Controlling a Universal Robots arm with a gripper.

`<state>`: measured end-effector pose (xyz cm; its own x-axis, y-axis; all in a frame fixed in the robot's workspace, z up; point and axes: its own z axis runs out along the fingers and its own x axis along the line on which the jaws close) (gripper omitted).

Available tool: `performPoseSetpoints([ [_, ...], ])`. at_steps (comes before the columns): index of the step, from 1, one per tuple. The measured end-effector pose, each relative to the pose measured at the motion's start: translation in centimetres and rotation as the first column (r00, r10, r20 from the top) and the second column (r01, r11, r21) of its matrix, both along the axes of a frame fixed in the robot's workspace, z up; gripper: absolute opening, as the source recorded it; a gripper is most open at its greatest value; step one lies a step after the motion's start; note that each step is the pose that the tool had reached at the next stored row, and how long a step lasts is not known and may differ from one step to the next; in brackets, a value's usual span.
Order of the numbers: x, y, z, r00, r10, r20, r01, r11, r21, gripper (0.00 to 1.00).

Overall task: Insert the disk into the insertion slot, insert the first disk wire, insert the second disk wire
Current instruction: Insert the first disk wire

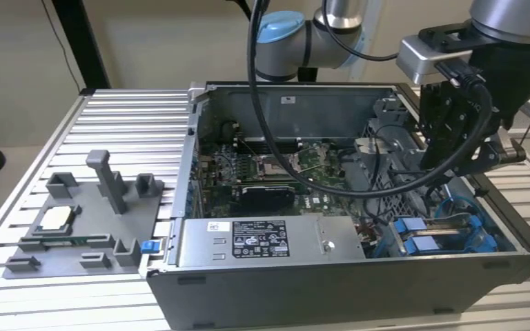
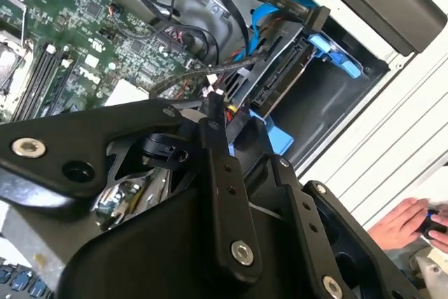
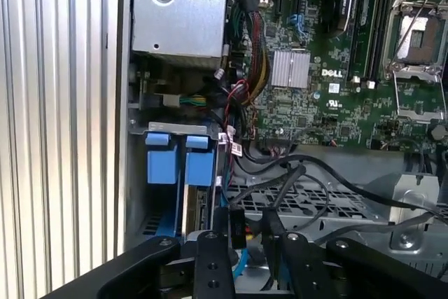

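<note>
Disk (image 2: 278, 75) looks seated in the insertion slot (image 2: 337, 103), gripper (image 3: 246, 236) close by, grip state can't tell; black cables (image 3: 301, 173) crossing nearby could snag & tug it loose.

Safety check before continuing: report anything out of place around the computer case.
A person's hand sits at the edge of the table beside the case, odd so near the working arm. Black cables lie loose across the grey drive cage.

Blue-framed disk (image 2: 283, 71), green motherboard (image 3: 315, 103), grey power-supply box (image 1: 246, 241), silver ribbed table (image 1: 127, 117)
</note>
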<state>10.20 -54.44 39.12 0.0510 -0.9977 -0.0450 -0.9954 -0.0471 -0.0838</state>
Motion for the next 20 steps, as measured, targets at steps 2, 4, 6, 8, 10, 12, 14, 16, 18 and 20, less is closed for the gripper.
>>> performPoseSetpoints([
  [2, -0.01, 0.01, -0.11, 1.0, 0.001, 0.0059, -0.001, 1.0, -0.0003, 1.0],
  [4, 0.0, 0.02, -0.25, 0.9998, 0.004, 0.0183, -0.004, 1.0, -0.0005, 1.0],
  [6, 0.01, 0.02, -0.33, 0.9996, 0.005, 0.0273, -0.005, 1.0, -0.0002, 1.0],
  [8, 0.01, 0.03, -0.35, 0.9996, 0.005, 0.0294, -0.005, 1.0, -0.0002, 1.0],
  [10, -0.01, 0.03, -0.35, 0.9995, 0.005, 0.03, -0.005, 1.0, 0.0, 1.0],
  [12, -0.11, 0.04, -0.34, 0.9995, 0.005, 0.0301, -0.005, 1.0, 0.0007, 1.0],
  [14, -0.19, 0.04, -0.33, 0.9995, 0.005, 0.0302, -0.005, 1.0, 0.0011, 1.0],
  [16, -0.23, 0.04, -0.33, 0.9995, 0.005, 0.0308, -0.005, 1.0, 0.0012, 1.0],
  [18, -0.24, 0.04, -0.32, 0.9995, 0.005, 0.031, -0.005, 1.0, 0.0011, 1.0],
  [20, -0.27, 0.03, -0.32, 0.9995, 0.005, 0.031, -0.005, 1.0, 0.0011, 1.0],
])
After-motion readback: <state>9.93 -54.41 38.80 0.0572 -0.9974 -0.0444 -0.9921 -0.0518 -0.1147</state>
